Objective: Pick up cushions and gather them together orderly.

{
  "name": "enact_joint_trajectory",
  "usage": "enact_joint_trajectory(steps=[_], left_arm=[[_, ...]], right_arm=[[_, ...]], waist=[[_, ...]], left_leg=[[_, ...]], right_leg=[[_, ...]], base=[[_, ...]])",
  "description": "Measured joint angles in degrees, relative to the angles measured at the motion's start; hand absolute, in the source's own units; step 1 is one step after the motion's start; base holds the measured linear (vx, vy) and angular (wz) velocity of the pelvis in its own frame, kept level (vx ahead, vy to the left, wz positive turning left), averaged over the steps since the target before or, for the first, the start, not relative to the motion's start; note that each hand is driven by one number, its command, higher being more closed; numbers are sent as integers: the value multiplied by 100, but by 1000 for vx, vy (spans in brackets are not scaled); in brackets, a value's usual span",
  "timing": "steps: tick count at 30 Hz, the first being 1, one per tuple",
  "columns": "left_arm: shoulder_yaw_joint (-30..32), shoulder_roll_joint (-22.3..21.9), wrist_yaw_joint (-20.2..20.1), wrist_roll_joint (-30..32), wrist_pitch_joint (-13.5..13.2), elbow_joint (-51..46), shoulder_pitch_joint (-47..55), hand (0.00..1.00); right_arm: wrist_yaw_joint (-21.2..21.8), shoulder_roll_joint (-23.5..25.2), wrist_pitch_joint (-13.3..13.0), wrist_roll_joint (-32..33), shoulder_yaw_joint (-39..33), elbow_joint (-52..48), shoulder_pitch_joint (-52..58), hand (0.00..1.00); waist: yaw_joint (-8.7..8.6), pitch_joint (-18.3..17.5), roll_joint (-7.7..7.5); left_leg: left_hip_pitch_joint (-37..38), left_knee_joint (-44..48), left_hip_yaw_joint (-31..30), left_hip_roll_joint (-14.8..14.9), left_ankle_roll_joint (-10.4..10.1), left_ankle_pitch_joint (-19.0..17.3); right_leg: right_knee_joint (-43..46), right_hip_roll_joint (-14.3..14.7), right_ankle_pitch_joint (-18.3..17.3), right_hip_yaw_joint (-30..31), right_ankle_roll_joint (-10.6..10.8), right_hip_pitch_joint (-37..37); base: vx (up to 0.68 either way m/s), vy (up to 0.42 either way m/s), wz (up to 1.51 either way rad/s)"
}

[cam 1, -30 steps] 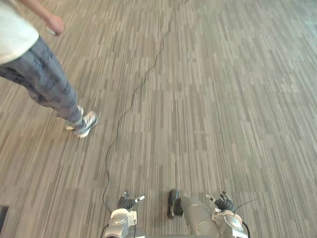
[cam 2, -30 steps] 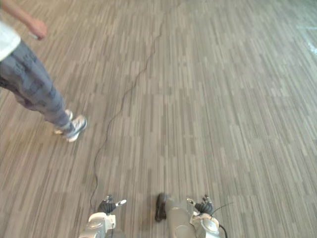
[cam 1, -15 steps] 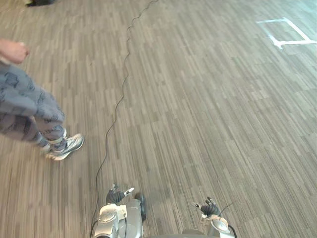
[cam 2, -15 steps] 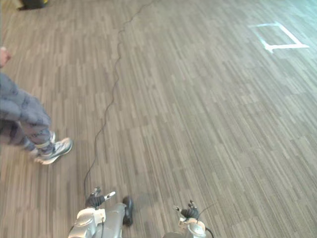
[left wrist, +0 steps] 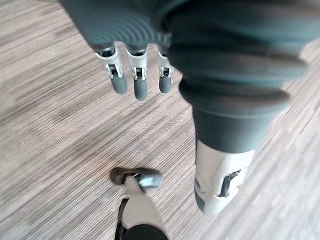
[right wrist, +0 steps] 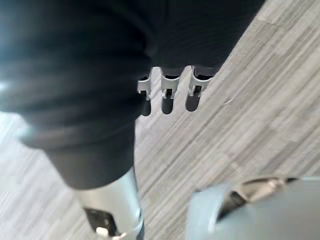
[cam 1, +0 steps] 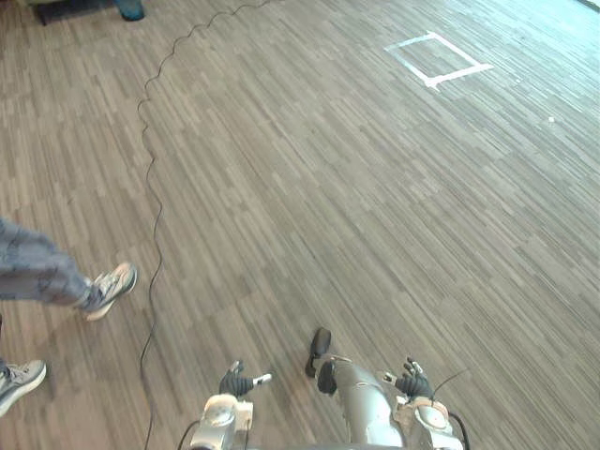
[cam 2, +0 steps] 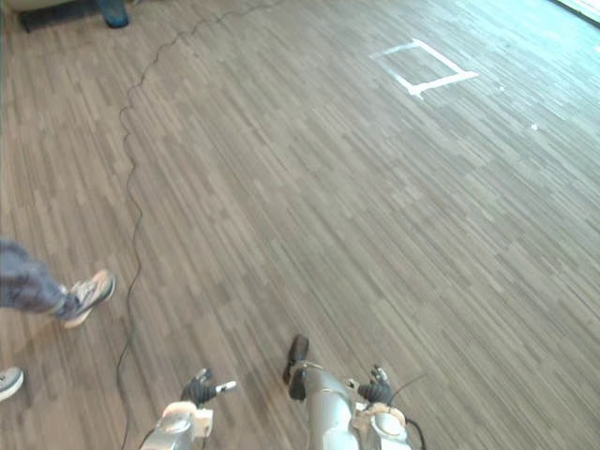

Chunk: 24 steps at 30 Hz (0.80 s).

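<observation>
Hanging low over the striped floor (cam 1: 328, 187), the left hand (left wrist: 134, 75) and right hand (right wrist: 169, 95) keep straight fingers apart from the thumb, clasping nothing; a person's shoe (cam 1: 111, 289) is out to their left; a white tape square (cam 1: 438, 63) lies far ahead, rightward; a teal thing (cam 1: 129, 9) at the far edge is too small to name.

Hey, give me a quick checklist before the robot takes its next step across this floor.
1. Left hand free to grasp: ok, fingers relaxed, holding nothing.
2. Right hand free: ok, also empty.
3. Person clear of the path: not ok, legs close on the robot's left.
4. Footing ahead: ok, flat striped floor up to the white tape square.
5. Which way to a cushion: cannot tell.
</observation>
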Motion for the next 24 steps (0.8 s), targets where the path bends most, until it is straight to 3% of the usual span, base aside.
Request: enact_joint_trajectory(steps=[1,2,3,5,6,8,9,10,12,14,15,16,17,18,19,20,21,23,24], left_arm=[[47,0,-1,-1,2,-6,35,0],[171,-64,-38,-4,-1,-46,71,0],[218,-58,-90,-10,-3,-174,129,0],[294,-30,-82,-16,-24,-397,181,0],[288,26,-89,-36,-88,-550,192,0],[347,21,-86,-131,-129,-719,190,0],[376,17,-88,-155,-139,-774,197,0],[368,6,-86,-229,-167,-775,207,0],[318,0,-80,-236,-207,-768,274,0],[336,41,-74,-238,-220,-764,355,0],[412,201,-100,-248,-225,-792,466,0],[458,210,-98,-252,-225,-792,474,0],[615,222,-89,-256,-211,-775,461,0],[640,272,-79,-290,-211,-763,464,0],[636,295,-77,-301,-208,-767,456,0],[622,317,-62,-348,-118,-639,383,0],[592,279,-55,-348,-92,-544,380,0],[463,208,-59,-348,-93,-500,369,0],[343,200,-69,-348,-101,-432,344,0]], right_arm=[[-2,11,8,24,6,0,0,0],[-8,10,53,70,86,23,30,0],[-2,57,76,80,126,47,37,0],[-19,173,73,92,164,13,52,0],[-18,201,67,123,194,48,59,0],[-14,217,64,128,187,177,43,0],[-17,218,69,130,127,182,32,0],[-32,197,66,133,87,185,49,0],[-47,150,58,133,87,217,91,0],[-67,137,56,133,82,239,179,0],[-66,254,55,128,86,204,392,0],[-60,278,53,124,85,199,456,0],[-31,414,53,114,144,172,490,0],[-10,460,43,109,151,101,494,0],[-1,458,25,108,164,89,492,0],[34,447,26,103,207,-18,517,0],[49,432,6,84,229,-142,577,0],[66,384,-16,75,276,-323,663,0],[74,327,-43,79,283,-299,646,0]], waist=[[-2,22,87],[6,87,197],[92,129,132],[140,164,-7],[245,173,-57],[322,179,-102],[354,206,-138],[354,201,-128],[381,171,-2],[464,102,-54],[547,-164,-355],[543,-224,-444],[616,-286,-579],[625,-232,-694],[605,-204,-719],[563,-165,-728],[504,-105,-590],[448,-140,-513],[371,-143,-503]], left_leg=[[-188,553,-139,109,-72,60],[-836,2446,-308,428,-130,-286],[-1310,3440,-349,533,-100,-702],[-1921,3875,-354,479,207,-1178],[-2456,3657,-350,413,506,-1557],[-3022,2690,-343,186,664,-1893],[-3272,1552,-428,-97,667,-1921],[-3417,232,-643,-394,561,-1701],[-3513,-1246,-1024,-525,269,-1208],[-3618,-994,-1118,-569,439,-662],[-3612,-714,-859,-710,581,-552],[-3603,-649,-744,-713,590,-549],[-3476,-454,-416,-694,854,-859],[-3171,-425,-153,-699,967,-1057],[-3028,-427,-82,-714,997,-1164],[-2544,-429,79,-759,1044,-1477],[-1993,-530,228,-715,1046,-1743],[-1430,-828,380,-637,1019,-1977],[-1098,-1125,424,-605,1010,-1986]], right_leg=[[-113,77,-52,8,45,193],[-516,409,-148,202,35,883],[-760,543,-200,377,-27,1398],[-1149,629,-341,708,-45,2025],[-1407,661,-407,964,-9,2439],[-1644,640,-484,1319,119,2889],[-1820,538,-565,1557,253,3194],[-1979,433,-640,1812,364,3425],[-2279,415,-781,2189,517,3792],[-2159,299,-1193,2537,588,3980],[-1729,-29,-1556,2771,747,3881],[-1503,-62,-1631,2808,843,3796],[-185,-181,-1668,2801,1044,3234],[1377,-273,-1375,2739,1631,2553],[1934,-369,-1243,2688,1859,2323],[3059,-581,-1199,2361,1921,1849],[3447,-708,-1283,1940,1747,1549],[3299,-830,-1395,1192,1547,1036],[2795,-817,-1461,772,1434,721]], base=[[708,-155,-57],[664,-68,-70],[751,-76,-85],[564,-50,-72],[481,-13,-94],[485,31,-97],[516,114,-94],[517,150,-112],[517,270,-115],[556,360,-108],[525,279,-77],[842,334,-108],[703,251,-110],[668,261,-109],[567,288,-92],[650,313,-71],[645,289,-67],[491,166,-42],[586,144,-16]])
